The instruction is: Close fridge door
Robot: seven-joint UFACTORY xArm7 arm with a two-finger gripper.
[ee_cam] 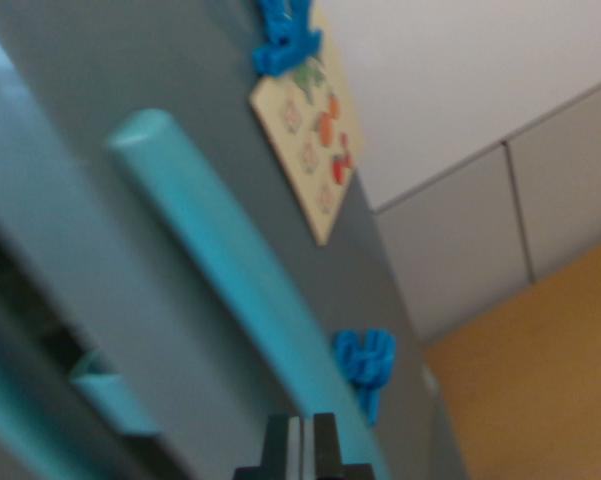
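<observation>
The grey fridge door [190,90] fills most of the wrist view, tilted. A long turquoise handle [230,270] runs diagonally down it from upper left to bottom centre. My gripper [300,445] shows at the bottom edge, its two dark fingers pressed together with nothing between them, close to the lower end of the handle. At the far left a dark gap [20,300] runs along the door's edge, with a second turquoise handle piece [110,395] beside it.
A cream card with fruit pictures [315,140] hangs on the door under a blue clip magnet [285,40]. Another blue magnet [365,365] sits low on the door. To the right are white cabinets [500,220] and an orange-brown floor [540,380].
</observation>
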